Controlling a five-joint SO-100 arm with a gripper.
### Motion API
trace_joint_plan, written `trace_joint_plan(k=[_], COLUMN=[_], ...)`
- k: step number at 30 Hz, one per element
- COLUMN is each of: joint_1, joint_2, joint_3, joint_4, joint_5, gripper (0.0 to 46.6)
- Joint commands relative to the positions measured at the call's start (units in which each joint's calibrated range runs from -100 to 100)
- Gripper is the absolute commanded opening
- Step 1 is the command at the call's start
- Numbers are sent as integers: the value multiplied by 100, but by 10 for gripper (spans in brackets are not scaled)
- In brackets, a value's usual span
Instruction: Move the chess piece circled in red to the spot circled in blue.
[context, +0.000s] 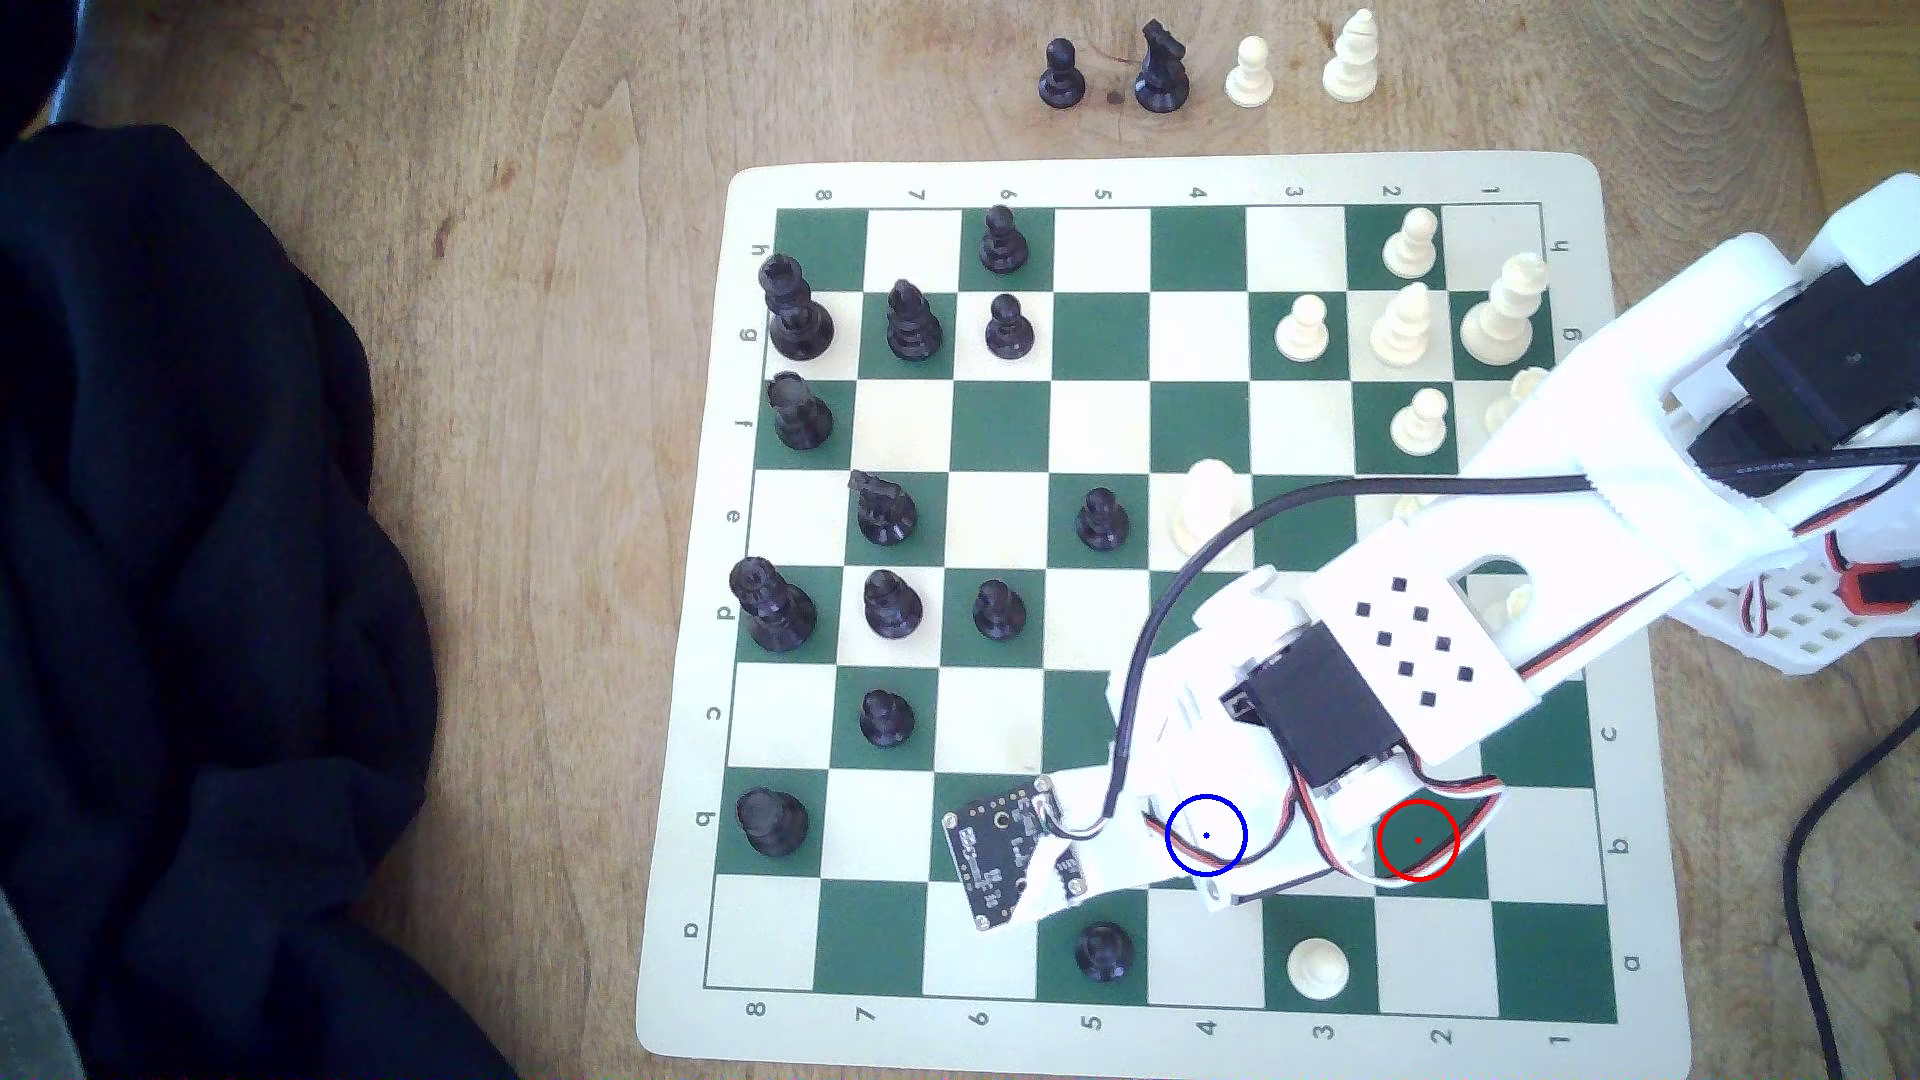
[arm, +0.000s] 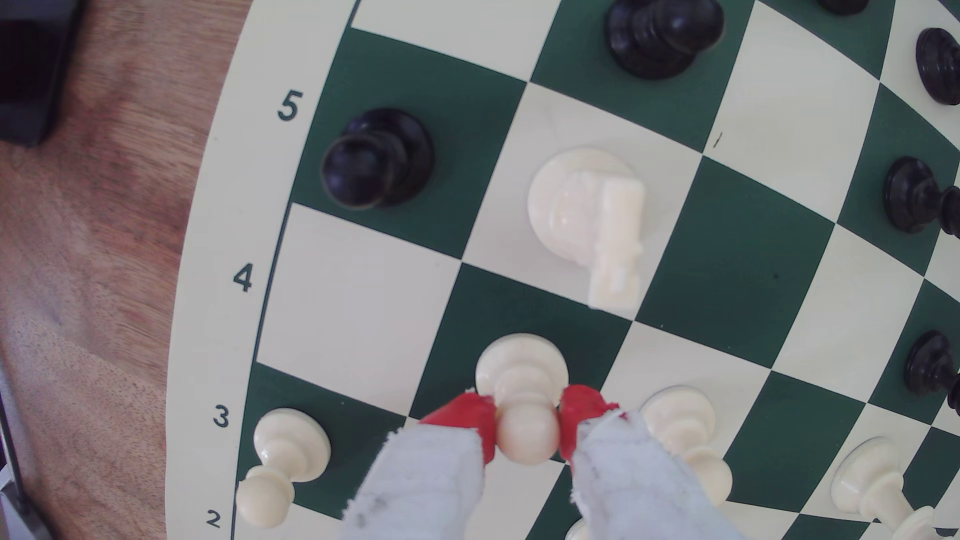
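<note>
Exterior view: green-and-cream roll-up chessboard (context: 1579, 177) on wooden table (context: 520, 312); dark cloth (context: 177, 582) heaped at exterior view's left; four captured pieces (context: 1205, 68) lined up beyond board edge. Arm (context: 1455, 613) reaches across board, covering blue-ringed spot (context: 1205, 835).

Wrist view: cream pawn (arm: 522, 392) upright on dark green square, long axis vertical, ball head toward camera. Gripper (arm: 527, 428) clamped on pawn, red fingertips (arm: 470, 420) pressing either side of neck. Cream knight (arm: 589, 218) on neighbouring cream square; black pawn (arm: 376, 156) on file-5 edge square.
</note>
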Motion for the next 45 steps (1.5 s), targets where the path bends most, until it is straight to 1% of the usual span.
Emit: trace_joint_plan(k=[1,2,3,4,9,11,12,13,16,20,25,29,30,33,34,38,39,41,42,43,45], joint_1=[28,28,35,43,28,-4,-43,-51,-74,-105,-285,-277,-199,35,207,528,724,1037,1287,1819,2343], joint_2=[-59,-59,-59,-76,-348,-534,-738,-857,-1120,-1672,-2682,-3370,-3735,-4354,-4796,-5696,-6095,-6460,-6706,-7113,-7495], joint_3=[-424,-424,-415,-415,-406,-406,-361,-315,-297,20,908,1607,2005,2622,2985,3547,3746,4009,4199,4526,4834], joint_4=[-85,-85,-85,-69,13,111,160,160,332,455,603,742,734,676,668,701,717,504,316,-36,-413], joint_5=[10,10,5,10,-10,-49,-93,-107,-112,-112,-122,-122,-122,-107,-83,-54,-34,-5,44,161,259], gripper=[24,31,57,125,168,182,199,207,215,219,227,226,226,228,230,237,235,230,229,228,227])
